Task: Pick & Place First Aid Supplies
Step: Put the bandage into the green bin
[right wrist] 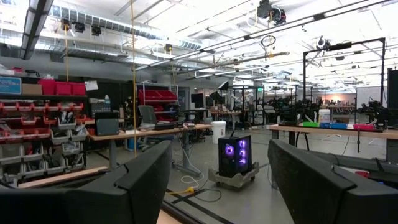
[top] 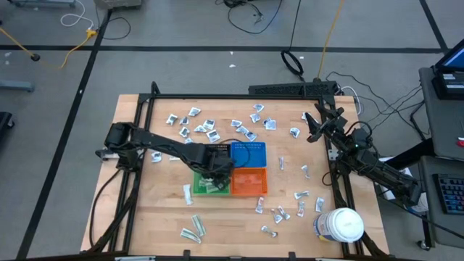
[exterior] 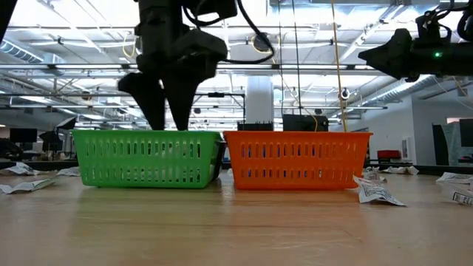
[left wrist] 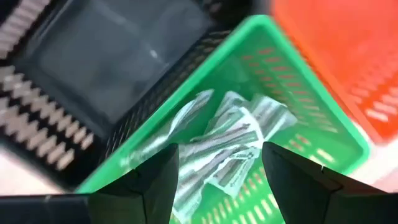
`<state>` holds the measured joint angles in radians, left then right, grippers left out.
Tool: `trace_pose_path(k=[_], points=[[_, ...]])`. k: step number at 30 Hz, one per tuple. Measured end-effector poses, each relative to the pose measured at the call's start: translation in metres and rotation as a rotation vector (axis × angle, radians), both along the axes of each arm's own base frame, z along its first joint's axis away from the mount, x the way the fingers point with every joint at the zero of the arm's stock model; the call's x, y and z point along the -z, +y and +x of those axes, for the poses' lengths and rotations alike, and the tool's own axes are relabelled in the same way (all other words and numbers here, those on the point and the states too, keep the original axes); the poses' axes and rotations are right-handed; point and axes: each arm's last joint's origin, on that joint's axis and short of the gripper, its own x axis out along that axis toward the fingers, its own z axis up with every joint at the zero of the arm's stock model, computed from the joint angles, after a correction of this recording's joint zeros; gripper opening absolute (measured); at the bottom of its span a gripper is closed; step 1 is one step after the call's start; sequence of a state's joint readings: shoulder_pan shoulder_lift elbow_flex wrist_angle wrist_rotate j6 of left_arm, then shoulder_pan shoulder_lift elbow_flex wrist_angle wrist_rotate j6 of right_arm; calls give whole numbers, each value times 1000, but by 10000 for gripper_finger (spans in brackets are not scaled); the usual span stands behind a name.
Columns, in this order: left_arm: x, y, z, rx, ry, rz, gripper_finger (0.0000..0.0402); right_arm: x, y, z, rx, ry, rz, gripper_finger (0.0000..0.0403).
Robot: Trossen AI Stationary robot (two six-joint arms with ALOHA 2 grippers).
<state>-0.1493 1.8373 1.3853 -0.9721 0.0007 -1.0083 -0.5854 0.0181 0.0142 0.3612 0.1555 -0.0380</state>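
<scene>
Many first aid packets (top: pixel 210 129) scattered across table (top: pixel 167 210), thickest toward 12 o'clock and 5 o'clock; several already in green bin (left wrist: pixel 298 118). Left gripper (left wrist: pixel 217 177) hangs over that bin, jaws parted, nothing between them. Right gripper (top: pixel 313 125) waits at 2 o'clock, jaws wide, apparently empty. Packets look light, thin, crinkly, likely slippery: pinch raised edge.

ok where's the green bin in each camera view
High view: green bin just below centre, under the left gripper, left of the orange bin.
Low view: green bin left of centre, the orange bin beside it.
Left wrist view: green bin fills the middle, packets inside.
Right wrist view: not in it.
Shared landmark: the orange bin.
</scene>
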Motion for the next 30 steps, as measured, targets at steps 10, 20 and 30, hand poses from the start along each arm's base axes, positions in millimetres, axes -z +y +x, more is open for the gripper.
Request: trace_pose_path(k=[10, 20, 30], points=[[-5, 0, -13, -362, 9, -50, 237, 0, 0, 0, 0, -1, -1, 263], [-5, -11, -56, -507, 30, -74, 237, 0, 0, 0, 0, -3, -2, 263], [-5, -33, -100, -623, 25, -76, 237, 0, 0, 0, 0, 0, 0, 263]])
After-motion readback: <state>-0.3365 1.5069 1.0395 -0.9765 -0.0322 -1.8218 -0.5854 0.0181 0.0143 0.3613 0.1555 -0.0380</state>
